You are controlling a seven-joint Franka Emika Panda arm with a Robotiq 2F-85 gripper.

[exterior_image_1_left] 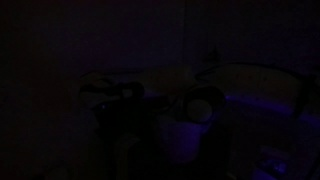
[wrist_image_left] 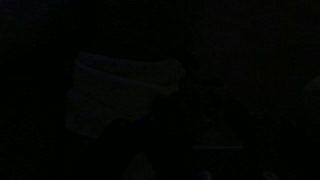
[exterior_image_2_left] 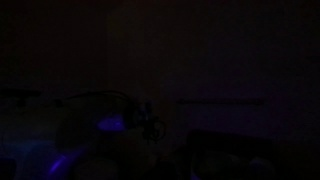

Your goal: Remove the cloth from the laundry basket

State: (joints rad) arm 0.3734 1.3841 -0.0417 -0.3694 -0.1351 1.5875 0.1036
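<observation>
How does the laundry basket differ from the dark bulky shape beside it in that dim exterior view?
The laundry basket shows pale, while the dark bulky shape is almost black. The laundry basket tapers downward from a wider rim, whereas the dark bulky shape has an irregular outline that the gloom blurs. The dark bulky shape also reaches higher in the picture than the laundry basket. Both stand in very dim bluish light, so finer detail cannot be told.
</observation>
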